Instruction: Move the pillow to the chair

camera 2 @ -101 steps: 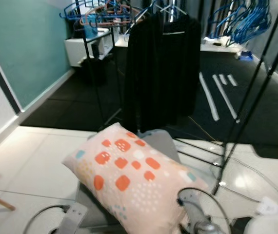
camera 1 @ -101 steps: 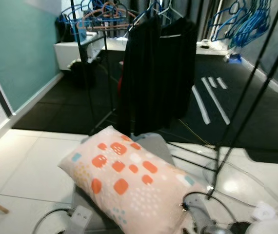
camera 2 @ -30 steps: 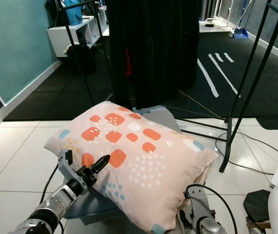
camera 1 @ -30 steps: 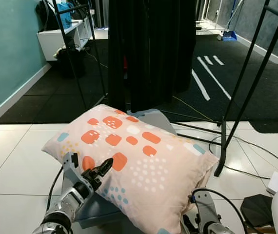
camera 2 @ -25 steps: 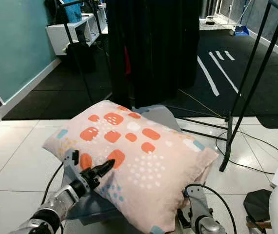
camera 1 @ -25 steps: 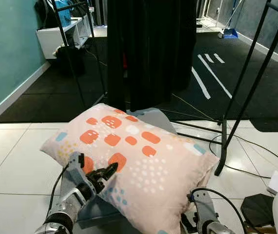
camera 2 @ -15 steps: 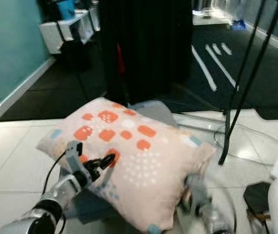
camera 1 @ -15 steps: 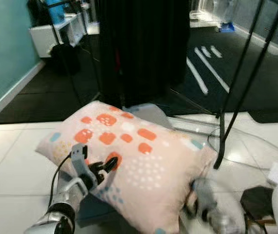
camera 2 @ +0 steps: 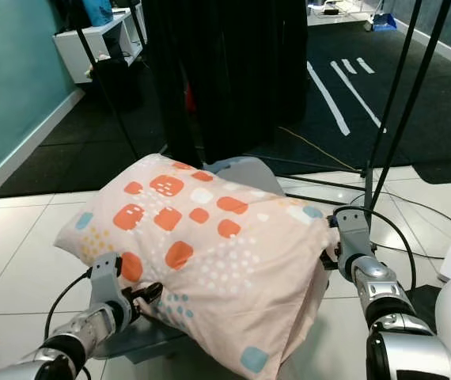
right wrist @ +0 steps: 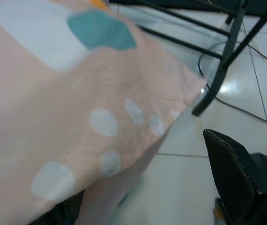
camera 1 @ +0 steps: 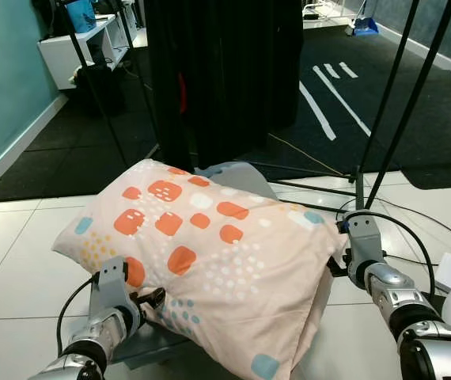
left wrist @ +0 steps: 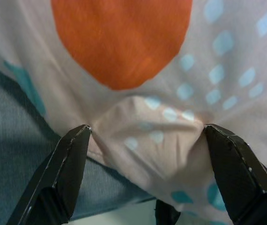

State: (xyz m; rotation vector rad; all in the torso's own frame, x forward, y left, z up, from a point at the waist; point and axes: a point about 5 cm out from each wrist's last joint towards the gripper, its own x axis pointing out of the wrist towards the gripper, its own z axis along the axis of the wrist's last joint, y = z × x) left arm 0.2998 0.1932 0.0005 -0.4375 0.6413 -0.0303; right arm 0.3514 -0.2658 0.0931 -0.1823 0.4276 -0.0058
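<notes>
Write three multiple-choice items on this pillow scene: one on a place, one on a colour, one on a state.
1. Where does the pillow lie?
A. on a grey seat
B. on a white shelf
C. hung from the rack

2. What colour are its biggest patches?
A. green
B. orange
C. purple

3. How does the left gripper stand to the pillow?
A. jaws either side of a fold of its edge
B. hanging far off by the wall
C. clamped on a black cable

Key: 1 A, grey padding shows beyond and under the pillow in the eye views. 2 B, orange blocks cover its top. 3 A, the left wrist view shows a bulge of cloth between the two black fingers. The right gripper is at the opposite end.
</notes>
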